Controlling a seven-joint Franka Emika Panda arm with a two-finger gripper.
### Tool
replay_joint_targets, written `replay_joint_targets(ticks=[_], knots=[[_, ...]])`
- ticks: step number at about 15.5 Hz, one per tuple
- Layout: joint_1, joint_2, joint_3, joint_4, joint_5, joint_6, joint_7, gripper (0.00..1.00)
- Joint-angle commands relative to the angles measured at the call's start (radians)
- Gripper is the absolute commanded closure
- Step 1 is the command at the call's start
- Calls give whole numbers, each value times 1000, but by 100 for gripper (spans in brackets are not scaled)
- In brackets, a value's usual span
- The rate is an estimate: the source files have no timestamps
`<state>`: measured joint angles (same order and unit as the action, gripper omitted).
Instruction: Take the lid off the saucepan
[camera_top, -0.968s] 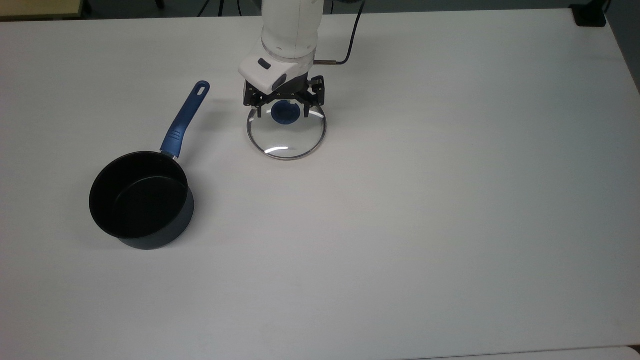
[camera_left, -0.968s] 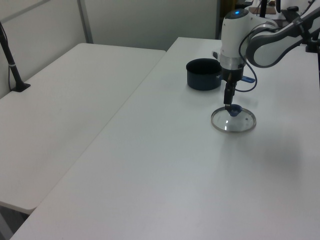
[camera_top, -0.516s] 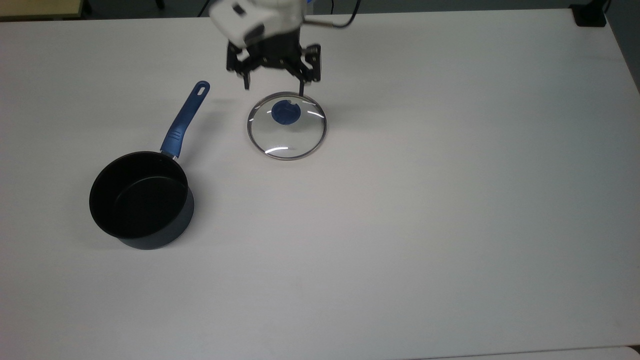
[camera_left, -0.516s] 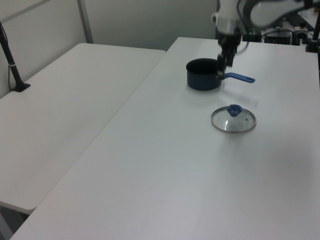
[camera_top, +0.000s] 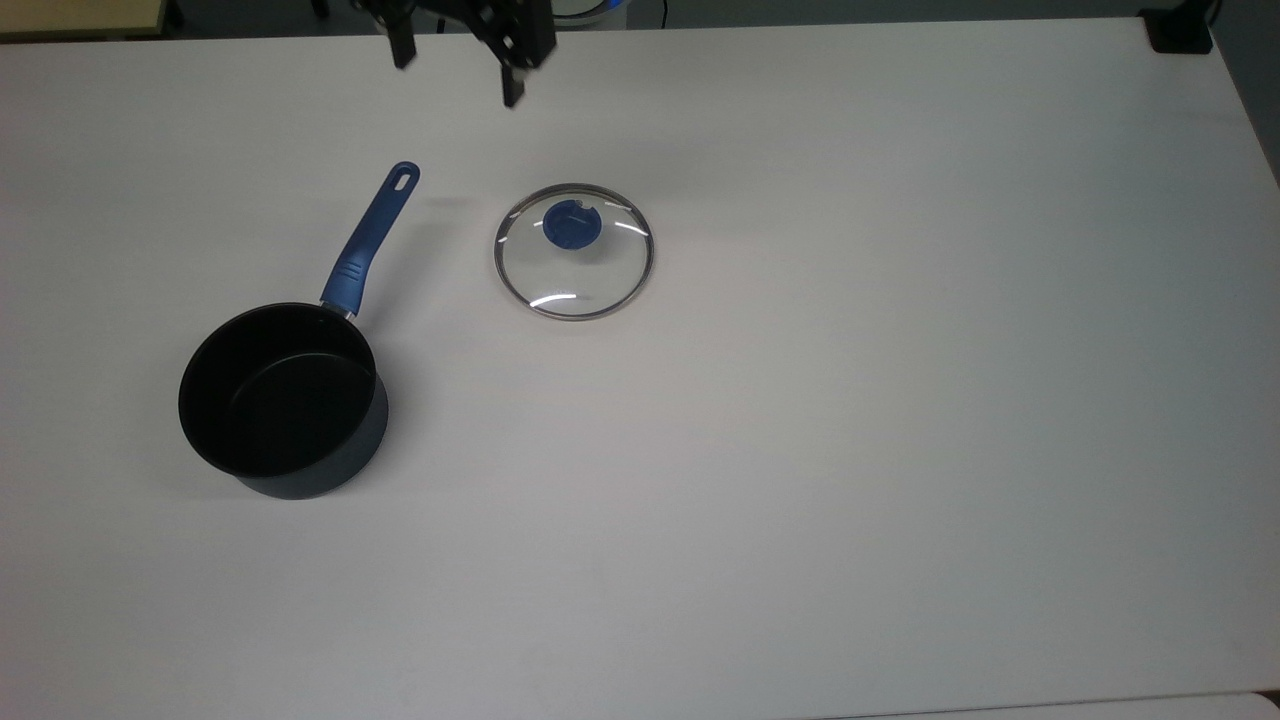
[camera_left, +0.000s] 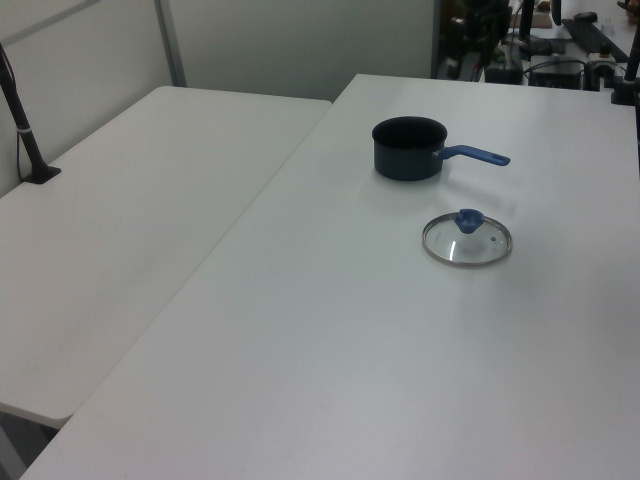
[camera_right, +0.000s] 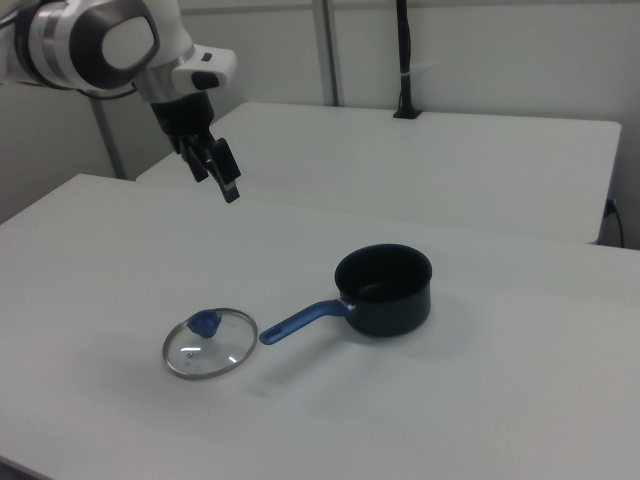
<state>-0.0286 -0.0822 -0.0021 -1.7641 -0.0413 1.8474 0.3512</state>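
Note:
The lid (camera_top: 573, 270) lies flat on the white table (camera_top: 850, 400), its blue knob (camera_top: 571, 224) up, apart from the saucepan (camera_top: 283, 400). The uncovered saucepan stands to the top view's left of the lid, black inside, its long blue handle (camera_top: 370, 240) pointing toward the table's far edge. My gripper (camera_top: 457, 80) hangs open and empty high above the far edge, beyond the lid. In the right view the gripper (camera_right: 217, 185) floats well above and behind the lid (camera_right: 210, 343), with the saucepan (camera_right: 383, 290) to the right view's right. The left view has the lid (camera_left: 467, 241) in front of the saucepan (camera_left: 409, 148).
A second white table (camera_left: 150, 180) adjoins this one on the left view's left, with a black post (camera_left: 25, 130) clamped to it. A black object (camera_top: 1180, 30) sits at the top view's far right corner.
The gripper let go of the lid's knob, opened, and rose up and away toward the far edge of the table. Lid and saucepan stayed put.

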Motion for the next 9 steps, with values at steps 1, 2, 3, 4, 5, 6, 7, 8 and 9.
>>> replay_joint_targets(ticks=[1, 2, 3, 4, 5, 6, 7, 8, 9], knots=[[6, -11, -12, 25, 14, -54, -205, 0], [4, -8, -12, 26, 9, -54, -248, 0], [4, -8, -12, 26, 8, -54, -289, 0], [4, -8, -12, 26, 8, -59, -320, 0], [4, -10, -13, 26, 9, -62, -320, 0], [1, -11, -15, 26, 14, -63, -322, 0], [-1, -11, -18, 25, 15, -63, -319, 0], [-1, -11, -18, 25, 15, -62, -319, 0], [1, -11, -18, 25, 15, -62, -319, 0]])
